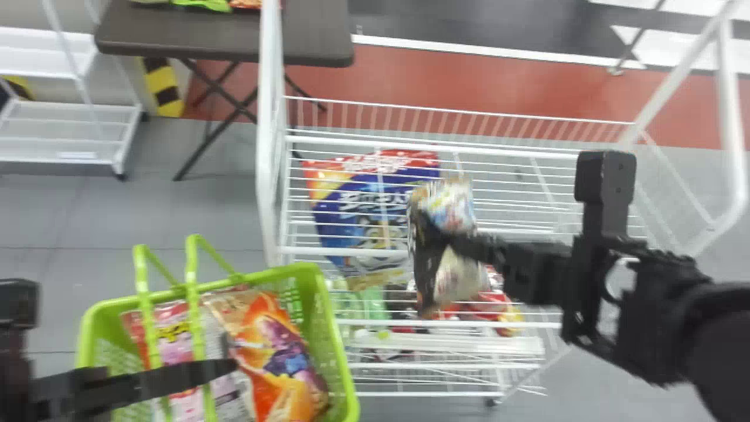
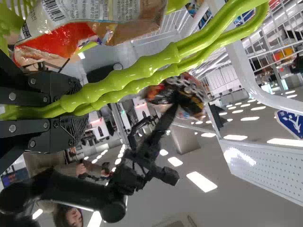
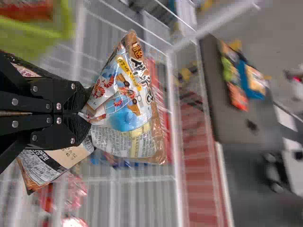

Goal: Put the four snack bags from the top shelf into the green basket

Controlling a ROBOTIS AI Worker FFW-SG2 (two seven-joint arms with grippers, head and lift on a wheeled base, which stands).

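Over the white wire shelf (image 1: 510,199), my right gripper (image 1: 448,240) holds a snack bag (image 1: 451,205) by its middle. In the right wrist view the right gripper (image 3: 89,111) pinches this brown, white and blue bag (image 3: 125,106), which bulges on both sides of the fingers. The green basket (image 1: 334,346) stands left of the rack with an orange snack bag (image 1: 281,363) and a pink one (image 1: 176,346) inside. My left gripper (image 1: 225,369) is over the basket; in the left wrist view the left gripper (image 2: 75,106) is shut on the green basket handles (image 2: 156,66).
A large blue and red bag (image 1: 375,205) shows through the rack's wires, and red packages (image 1: 486,305) lie lower down. The rack's white post (image 1: 269,146) rises between basket and shelf. Behind stands a dark folding table (image 1: 310,35) with more bags (image 1: 202,4).
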